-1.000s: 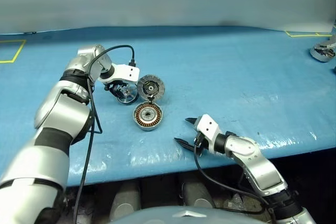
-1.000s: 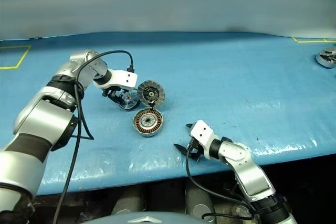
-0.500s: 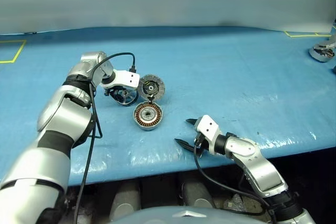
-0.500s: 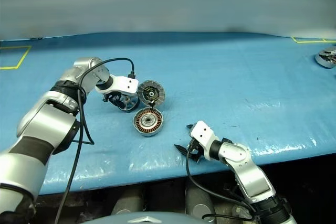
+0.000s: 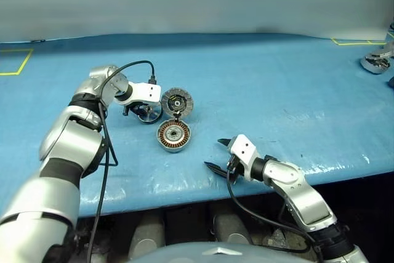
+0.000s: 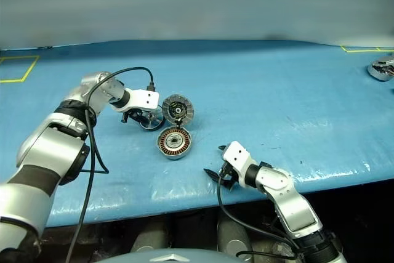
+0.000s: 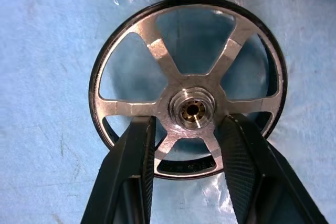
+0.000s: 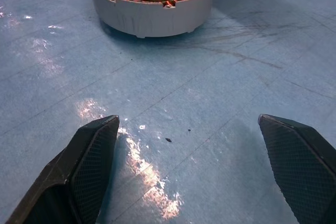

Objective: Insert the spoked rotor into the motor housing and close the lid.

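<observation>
The spoked rotor (image 7: 189, 85), black-rimmed with silver spokes, lies flat on the blue table (image 5: 258, 84), just left of the lid. My left gripper (image 7: 189, 129) points down onto it. Its fingers (image 7: 137, 153) reach through the spoke gaps and press the lower spokes on either side of the hub, so it is shut on the rotor (image 5: 149, 114). The motor housing (image 5: 173, 135) lies open with copper windings showing. Its lid (image 5: 177, 101) stands up behind it, ribbed side facing me. My right gripper (image 5: 214, 154) rests open near the front edge, right of the housing (image 8: 152, 9), with nothing between its fingers.
A black cable (image 5: 126, 69) loops from the left wrist over the table. Another metal motor part (image 5: 377, 61) lies at the far right edge. Yellow tape corners (image 5: 17, 60) mark the far left and far right. The table's front edge runs just below the right gripper.
My left gripper tipped downwards onto the rotor and its fingers closed in around the hub. The right arm, housing and lid kept their places.
</observation>
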Motion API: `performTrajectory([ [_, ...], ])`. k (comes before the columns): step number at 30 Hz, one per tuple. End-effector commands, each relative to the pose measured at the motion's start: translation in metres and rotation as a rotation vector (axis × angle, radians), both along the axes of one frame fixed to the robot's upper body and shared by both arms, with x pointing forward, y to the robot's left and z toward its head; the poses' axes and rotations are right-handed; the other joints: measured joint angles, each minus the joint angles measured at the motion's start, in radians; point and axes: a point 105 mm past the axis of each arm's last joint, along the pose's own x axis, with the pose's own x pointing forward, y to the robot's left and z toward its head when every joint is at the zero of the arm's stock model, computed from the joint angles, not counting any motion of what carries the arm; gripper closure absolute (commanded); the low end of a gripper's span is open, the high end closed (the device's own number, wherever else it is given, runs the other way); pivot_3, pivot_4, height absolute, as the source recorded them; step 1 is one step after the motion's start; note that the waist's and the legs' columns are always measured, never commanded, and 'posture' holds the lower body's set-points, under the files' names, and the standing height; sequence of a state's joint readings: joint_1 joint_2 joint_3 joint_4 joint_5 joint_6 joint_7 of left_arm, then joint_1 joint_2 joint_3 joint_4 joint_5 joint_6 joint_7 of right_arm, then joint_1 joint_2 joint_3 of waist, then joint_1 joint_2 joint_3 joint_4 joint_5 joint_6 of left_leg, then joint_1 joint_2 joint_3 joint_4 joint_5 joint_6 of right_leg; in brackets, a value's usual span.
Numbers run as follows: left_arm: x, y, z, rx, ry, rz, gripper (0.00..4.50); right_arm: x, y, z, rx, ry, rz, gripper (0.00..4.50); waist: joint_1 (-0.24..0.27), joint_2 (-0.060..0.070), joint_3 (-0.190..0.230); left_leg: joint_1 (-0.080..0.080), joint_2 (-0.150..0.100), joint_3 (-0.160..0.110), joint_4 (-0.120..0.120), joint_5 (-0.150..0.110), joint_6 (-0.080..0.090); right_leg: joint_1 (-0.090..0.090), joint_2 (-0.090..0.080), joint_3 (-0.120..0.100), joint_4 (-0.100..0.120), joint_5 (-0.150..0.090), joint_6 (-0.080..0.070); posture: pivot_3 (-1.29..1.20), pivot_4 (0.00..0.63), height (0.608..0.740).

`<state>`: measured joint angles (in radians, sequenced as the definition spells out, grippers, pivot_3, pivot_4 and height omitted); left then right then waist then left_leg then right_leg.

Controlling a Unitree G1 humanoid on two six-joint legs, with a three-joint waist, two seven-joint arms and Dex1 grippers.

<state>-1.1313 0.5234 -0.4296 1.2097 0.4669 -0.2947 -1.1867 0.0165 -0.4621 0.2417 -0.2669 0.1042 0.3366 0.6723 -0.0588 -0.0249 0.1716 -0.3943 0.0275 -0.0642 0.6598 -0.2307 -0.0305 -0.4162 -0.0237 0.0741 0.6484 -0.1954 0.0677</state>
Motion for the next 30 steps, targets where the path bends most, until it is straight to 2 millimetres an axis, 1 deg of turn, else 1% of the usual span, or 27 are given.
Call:
performTrajectory([
  [1, -0.010, 0.011, -0.004, -0.077, -0.008, -0.020, 2.99, 0.006, -0.006, 0.014, 0.025, -0.063, -0.041, 0.00, 0.000, 0.000, 0.000, 0.000, 0.000, 0.000, 0.000, 0.000, 0.000, 0.000, 0.000, 0.000, 0.000, 0.000, 0.000, 0.00, 0.150, 0.740],
  [6, -0.025, 0.043, -0.012, -0.207, -0.039, 0.082, 2.99, 0.014, -0.015, 0.017, 0.076, -0.083, -0.101, 0.00, -0.006, 0.001, -0.001, 0.001, 0.000, 0.001, -0.001, 0.000, 0.000, 0.000, 0.000, 0.000, 0.000, 0.000, 0.000, 0.00, 0.150, 0.740],
  [10, -0.042, 0.057, -0.013, -0.325, -0.040, 0.116, 2.99, 0.024, -0.019, 0.022, 0.193, -0.125, -0.121, 0.00, -0.009, 0.001, -0.001, 0.003, 0.001, 0.001, -0.002, 0.000, 0.000, 0.001, 0.000, 0.000, 0.001, 0.000, -0.001, 0.00, 0.150, 0.740],
  [14, -0.056, 0.066, -0.011, -0.392, -0.044, 0.137, 2.99, 0.024, -0.014, 0.016, 0.267, -0.115, -0.066, 0.00, -0.007, 0.002, -0.001, 0.003, 0.001, 0.002, -0.002, 0.000, 0.000, 0.001, 0.000, 0.000, 0.001, 0.000, -0.001, 0.00, 0.150, 0.740],
  [19, -0.068, 0.061, -0.001, -0.451, -0.044, 0.111, 2.99, 0.027, -0.009, 0.016, 0.370, -0.141, -0.021, 0.00, -0.002, 0.002, -0.001, 0.003, 0.001, 0.001, -0.002, 0.000, 0.000, 0.001, 0.000, 0.000, 0.000, 0.000, -0.001, 0.00, 0.150, 0.740],
  [22, -0.074, 0.052, 0.005, -0.503, -0.027, 0.090, 2.99, 0.030, -0.005, 0.017, 0.406, -0.161, 0.011, 0.00, -0.001, 0.002, -0.001, 0.003, 0.001, 0.002, -0.002, 0.000, 0.000, 0.001, 0.000, 0.000, 0.000, -0.001, -0.001, 0.00, 0.150, 0.740],
  [26, -0.075, 0.037, 0.014, -0.544, -0.046, 0.051, 2.99, 0.031, 0.002, 0.013, 0.395, -0.178, 0.077, 0.00, 0.002, 0.003, -0.001, 0.003, 0.001, 0.001, -0.001, 0.000, 0.000, 0.001, 0.000, 0.000, 0.000, -0.001, -0.001, 0.00, 0.150, 0.740],
  [30, -0.075, 0.021, 0.019, -0.574, -0.029, 0.011, 2.99, 0.031, 0.007, 0.009, 0.374, -0.174, 0.106, 0.00, 0.001, 0.003, -0.001, 0.003, 0.001, 0.001, -0.002, 0.000, 0.000, 0.001, 0.000, 0.000, 0.000, -0.001, -0.001, 0.00, 0.150, 0.740],
])
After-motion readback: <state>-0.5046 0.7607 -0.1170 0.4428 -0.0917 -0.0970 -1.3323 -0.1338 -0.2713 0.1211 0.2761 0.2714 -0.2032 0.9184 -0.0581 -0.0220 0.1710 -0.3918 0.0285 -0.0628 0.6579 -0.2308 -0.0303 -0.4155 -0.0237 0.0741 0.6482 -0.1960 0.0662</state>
